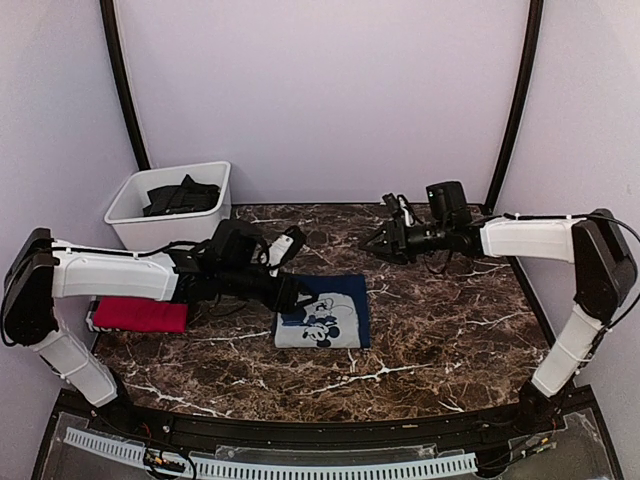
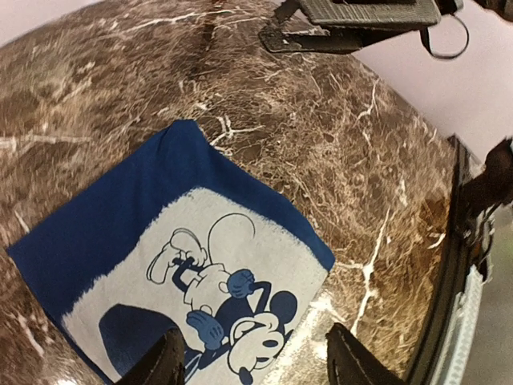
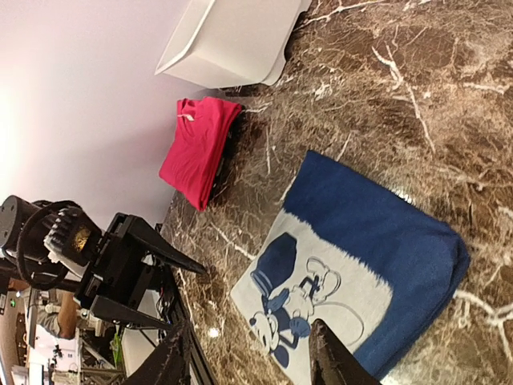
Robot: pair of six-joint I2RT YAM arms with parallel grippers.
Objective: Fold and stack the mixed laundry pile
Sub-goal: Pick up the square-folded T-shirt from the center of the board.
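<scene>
1. Desk (image 1: 450,340): glossy brown marble-look top, veined with thin white lines, its near edge rounded.
2. Mid-desk: navy blue T-shirt (image 1: 335,312), folded into a flat, soft-cornered rectangle. Pale print panel on top with a cartoon mouse in blue outline, its edges fading roughly into the navy.
3. Well to the left of the navy blue T-shirt: red T-shirt (image 1: 140,314), folded into a thick matte oblong with layered edges showing along one side.
4. Under the red T-shirt's side nearest the navy blue T-shirt: dark band (image 3: 237,156), cloth or shadow, not possible to tell.
5. Behind and left of the navy blue T-shirt: white plastic bin (image 1: 128,215), smooth, with tapered walls and a rolled rim. Holds crumpled dark cloth (image 1: 180,195), its kind unreadable.
6. Left gripper (image 1: 298,292) at the navy blue T-shirt's left edge, black fingers spread wide over the print, clasping nothing. Raised clear of the cloth.
7. Right gripper (image 1: 378,245) behind and right of the navy blue T-shirt, raised off the desk, fingers parted and empty.
8. Left strip of the navy blue T-shirt hidden under the left arm in the top view.
</scene>
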